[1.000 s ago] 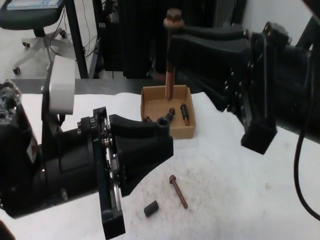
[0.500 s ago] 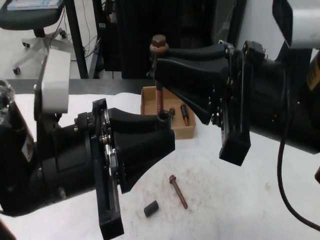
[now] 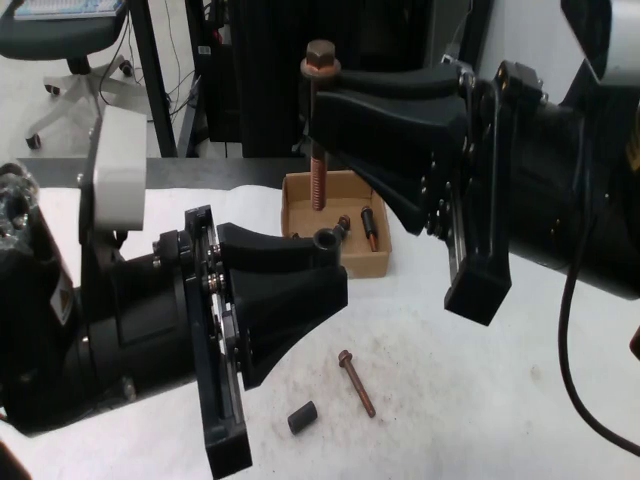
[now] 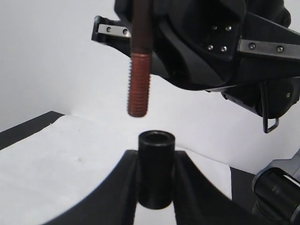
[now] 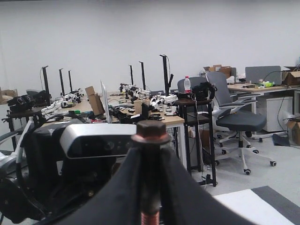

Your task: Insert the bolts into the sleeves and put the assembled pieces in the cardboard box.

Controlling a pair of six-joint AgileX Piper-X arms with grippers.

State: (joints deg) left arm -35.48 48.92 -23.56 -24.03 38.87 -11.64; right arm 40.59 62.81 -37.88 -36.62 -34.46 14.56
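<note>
My left gripper [image 3: 326, 243] is shut on a black sleeve [image 4: 156, 168], held upright with its bore facing up. My right gripper [image 3: 318, 112] is shut on a copper-coloured bolt [image 3: 319, 150], head up, threaded end [image 4: 138, 84] pointing down. The bolt tip hangs a short way above the sleeve [image 3: 326, 239] and slightly to one side, not touching it. In the right wrist view the bolt head [image 5: 150, 131] sticks up between the fingers. The cardboard box [image 3: 300, 197] stands behind both grippers with assembled pieces [image 3: 370, 226] inside.
A loose bolt [image 3: 357, 382] and a loose black sleeve [image 3: 302, 416] lie on the white cloth [image 3: 450, 400] near the front. Both arm bodies crowd the sides of the bench. A chair and dark racks stand behind.
The right gripper swung left with the bolt from over the box to above the sleeve, then lifted a little. The left gripper barely moved.
</note>
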